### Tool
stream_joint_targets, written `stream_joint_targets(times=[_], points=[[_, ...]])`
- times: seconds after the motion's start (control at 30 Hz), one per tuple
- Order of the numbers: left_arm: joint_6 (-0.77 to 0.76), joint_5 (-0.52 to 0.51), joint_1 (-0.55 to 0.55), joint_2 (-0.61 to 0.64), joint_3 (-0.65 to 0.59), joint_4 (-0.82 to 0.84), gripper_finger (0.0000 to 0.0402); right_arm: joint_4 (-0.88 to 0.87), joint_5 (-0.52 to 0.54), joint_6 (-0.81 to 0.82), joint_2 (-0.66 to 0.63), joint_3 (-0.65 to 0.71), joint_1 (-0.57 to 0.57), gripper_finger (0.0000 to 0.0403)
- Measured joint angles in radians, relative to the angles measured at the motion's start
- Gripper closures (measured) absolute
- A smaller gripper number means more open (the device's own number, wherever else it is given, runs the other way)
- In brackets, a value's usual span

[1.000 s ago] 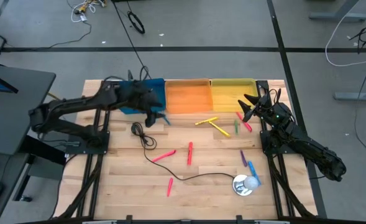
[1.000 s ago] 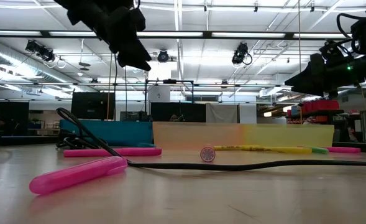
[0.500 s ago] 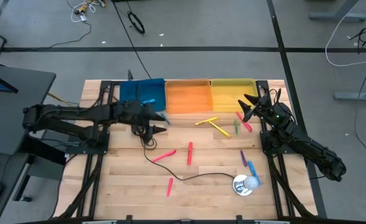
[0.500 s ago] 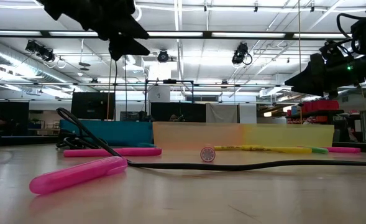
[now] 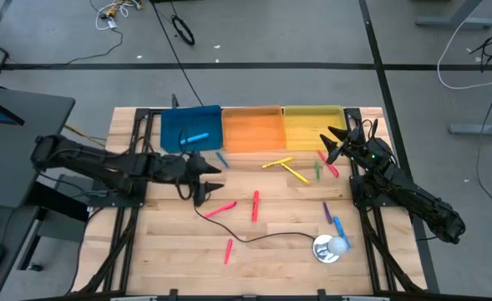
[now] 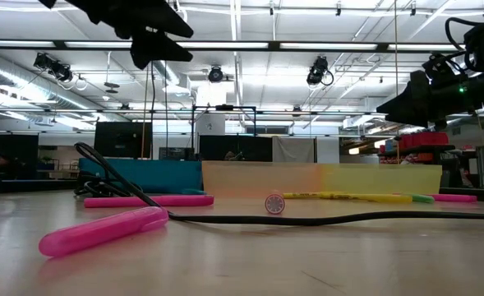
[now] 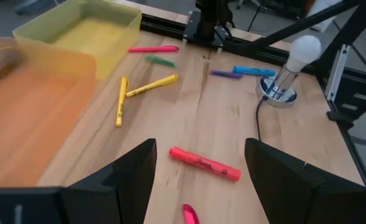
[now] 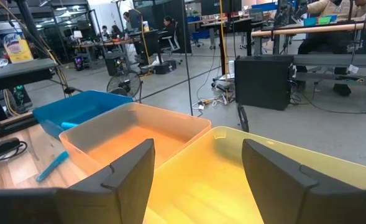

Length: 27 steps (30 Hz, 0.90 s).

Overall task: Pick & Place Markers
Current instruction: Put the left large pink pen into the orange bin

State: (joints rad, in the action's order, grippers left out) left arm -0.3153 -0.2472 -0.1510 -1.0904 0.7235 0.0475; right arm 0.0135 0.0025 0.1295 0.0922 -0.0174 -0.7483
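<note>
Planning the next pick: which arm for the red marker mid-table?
Left. The left gripper, fingers open and empty, hangs close to the red marker; the right gripper waits by the yellow tray.

Both arms matte black, jointed, chunky links. Left gripper [image 5: 205,176] and right gripper [image 5: 332,144]: two broad dark wedge-shaped fingers [image 7: 123,180] each (smooth, angular faces). Small green light glowing on the right arm's wrist.

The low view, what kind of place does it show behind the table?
Probably a large robotics lab or workshop: exposed ceiling ducts, hanging lights, and in the right wrist view desks with monitors and people.
</note>
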Motion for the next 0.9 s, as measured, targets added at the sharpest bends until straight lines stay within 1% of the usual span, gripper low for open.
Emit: stream_joint_targets(times=[0.13,0.23,0.33,0.43,0.53,0.67,0.83,0.9], points=[[-0.039,-0.099,-0.055,0.0,0.0,0.0,0.0152,0.0,0.0,0.0,0.0,0.0,0.0,0.0158],[-0.041,-0.157,-0.094,0.0,0.0,0.001,0.0152,0.0,0.0,0.0,0.0,0.0,0.0,0.0158],[-0.041,-0.206,-0.124,0.0,0.0,0.001,0.0152,0.0,0.0,0.0,0.0,0.0,0.0,0.0158],[-0.04,-0.231,-0.139,0.0,0.0,0.001,0.0152,0.0,0.0,0.0,0.0,0.0,0.0,0.0158],[-0.04,-0.23,-0.146,0.0,0.0,0.012,0.0152,0.0,0.0,0.0,0.0,0.0,0.0,0.0158],[-0.064,-0.19,-0.143,-0.001,0.0,0.072,0.0152,0.0,0.0,0.0,0.0,0.0,0.0,0.0158],[-0.125,-0.108,-0.124,-0.013,0.003,0.159,0.0152,0.0,0.0,0.0,0.0,0.0,0.0,0.0158],[-0.149,-0.068,-0.113,-0.03,0.02,0.225,0.0152,0.0,0.0,0.0,0.0,0.0,0.0,0.0158]])
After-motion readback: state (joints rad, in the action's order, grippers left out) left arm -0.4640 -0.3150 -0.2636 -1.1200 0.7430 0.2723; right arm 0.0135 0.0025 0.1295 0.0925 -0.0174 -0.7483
